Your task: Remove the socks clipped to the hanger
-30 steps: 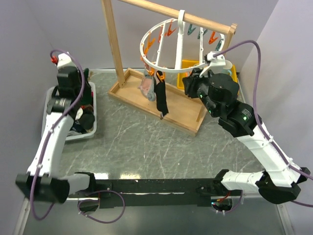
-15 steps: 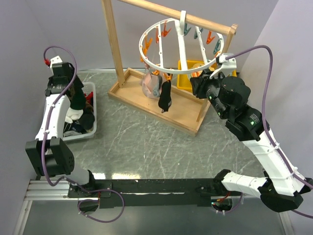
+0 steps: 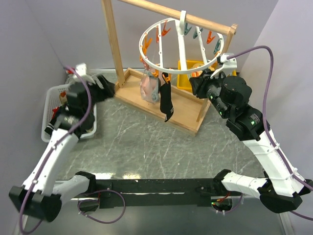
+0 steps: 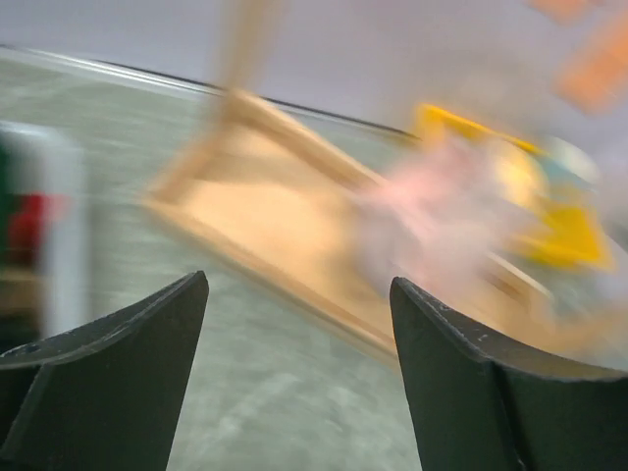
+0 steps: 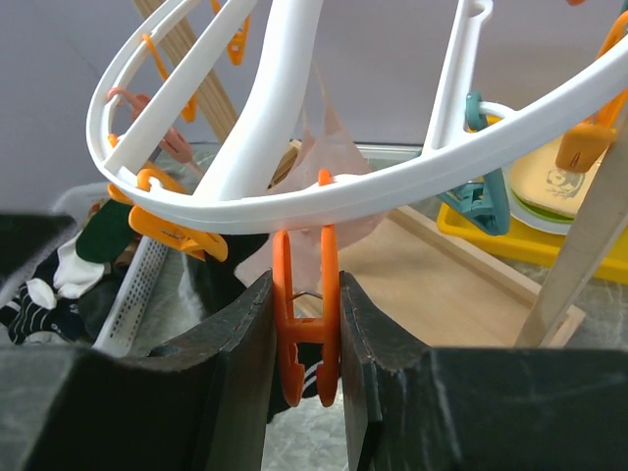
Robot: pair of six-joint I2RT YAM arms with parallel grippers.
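1. Now that the left tool (image 3: 108, 88) had swung from the basket (image 3: 48, 105) toward the hanger (image 3: 182, 49), it stood wide open and empty.
2. The right tool (image 5: 304, 294) was closed on an orange clothespin (image 5: 304, 339) of that hanger.
3. Pink and black socks (image 3: 167, 103) hung clipped there; removal judged unfinished.

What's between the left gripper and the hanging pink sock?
Top view: the wooden rack, its upright and base corner, stands between left gripper and pink sock; nothing else.
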